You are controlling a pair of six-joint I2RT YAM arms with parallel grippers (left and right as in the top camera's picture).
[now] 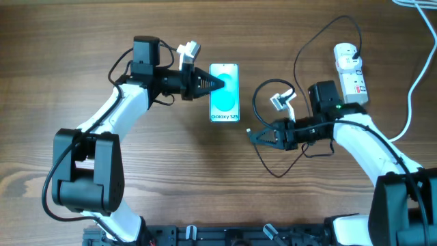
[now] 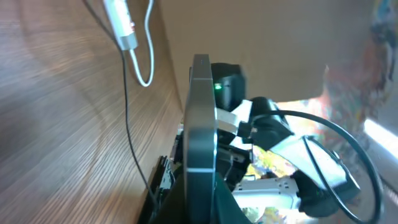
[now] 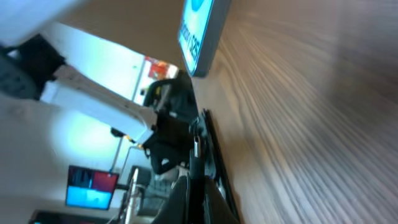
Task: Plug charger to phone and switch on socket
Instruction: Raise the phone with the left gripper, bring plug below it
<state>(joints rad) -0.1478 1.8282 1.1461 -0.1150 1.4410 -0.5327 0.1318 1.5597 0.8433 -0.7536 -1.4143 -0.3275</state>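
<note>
Grip check: left end effector (image 1: pixel 217 85) is clamped on the phone (image 1: pixel 226 97), which is held up above the tabletop (image 1: pixel 205 181). Our right end effector (image 1: pixel 254 135) pinches the charger (image 1: pixel 296 68) tip near it, and we spot the socket (image 1: pixel 349 72) further right.

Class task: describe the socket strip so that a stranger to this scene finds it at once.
Look to the far right corner of the wooden table. There lies the socket strip: white, elongated and red-marked, with a thick white cord, unlike the smaller cyan-screened phone mid-table.
</note>
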